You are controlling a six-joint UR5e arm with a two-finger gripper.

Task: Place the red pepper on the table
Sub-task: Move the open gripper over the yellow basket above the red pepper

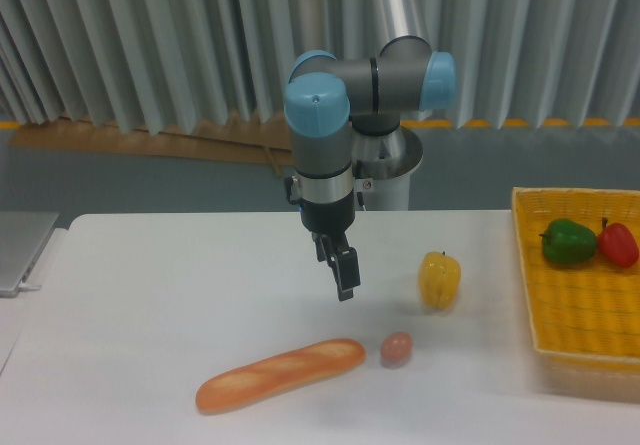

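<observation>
— Hanging over the white worktop (150, 285), is the hand (343, 273) holding anything?
— Nothing; its opening I cannot tell. The small glossy red pepper (619, 244) sits far right of it, in the yellow woven basket (580, 310), touching the green bell pepper (568, 242).

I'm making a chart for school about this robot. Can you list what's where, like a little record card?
gripper: empty, above the table, jaw state unclear
red pepper: in the yellow basket, far right
green pepper: in the basket, touching the red one
yellow pepper: upright on the table
bread loaf: lying on the table, front
small reddish egg-shaped item: just right of the loaf
</observation>
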